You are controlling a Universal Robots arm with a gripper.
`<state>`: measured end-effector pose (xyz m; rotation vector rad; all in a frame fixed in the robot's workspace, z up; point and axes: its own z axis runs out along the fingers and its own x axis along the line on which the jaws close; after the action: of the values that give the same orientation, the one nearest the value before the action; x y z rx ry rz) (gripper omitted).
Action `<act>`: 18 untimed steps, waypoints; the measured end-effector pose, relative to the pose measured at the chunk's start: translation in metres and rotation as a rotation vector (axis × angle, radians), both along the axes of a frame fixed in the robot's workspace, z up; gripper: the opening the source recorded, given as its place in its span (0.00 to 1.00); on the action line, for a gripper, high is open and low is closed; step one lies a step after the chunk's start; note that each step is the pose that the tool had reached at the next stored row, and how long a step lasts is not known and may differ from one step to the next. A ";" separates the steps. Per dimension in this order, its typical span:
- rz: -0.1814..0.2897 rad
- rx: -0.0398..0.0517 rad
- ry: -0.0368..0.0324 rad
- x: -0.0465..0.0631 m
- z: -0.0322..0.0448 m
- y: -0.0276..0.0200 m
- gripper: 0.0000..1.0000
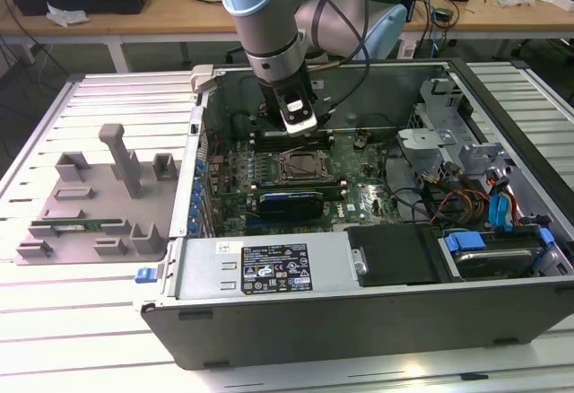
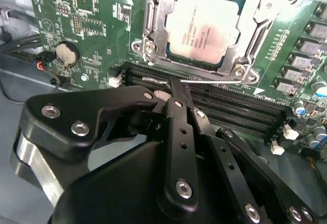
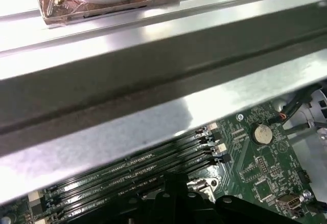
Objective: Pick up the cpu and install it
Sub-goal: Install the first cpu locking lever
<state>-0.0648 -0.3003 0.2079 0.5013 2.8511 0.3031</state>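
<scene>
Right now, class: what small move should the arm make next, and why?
Probably a short move sideways, to the exterior view's right. The cpu already lies flat in its socket, and the gripper sits low beside it over the memory slots, fingers together and holding nothing.

cpu point(image 2: 204, 27) | square, shiny silver top | lying flat in the motherboard socket frame | apart from my hand point(image 2: 176, 88)

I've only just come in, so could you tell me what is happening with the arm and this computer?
The arm has its gripper down inside the open case, just above the motherboard. The cpu already lies in its socket, with the metal frame around it. The fingers look closed together with nothing between them, their tips over the memory slots beside the socket. A grey tray sits on the table at the exterior view's left.
</scene>
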 end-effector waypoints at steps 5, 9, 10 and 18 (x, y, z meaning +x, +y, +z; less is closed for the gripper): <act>0.010 -0.0007 -0.0001 0.000 -0.0005 0.0000 0.11; 0.093 -0.0025 -0.0002 0.000 -0.0011 0.0001 0.11; 0.106 -0.0079 0.0001 0.000 -0.0012 0.0001 0.11; 0.135 -0.0233 0.0012 0.001 -0.0029 -0.0006 0.11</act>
<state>-0.0640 -0.3009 0.2051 0.3055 2.8916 0.2926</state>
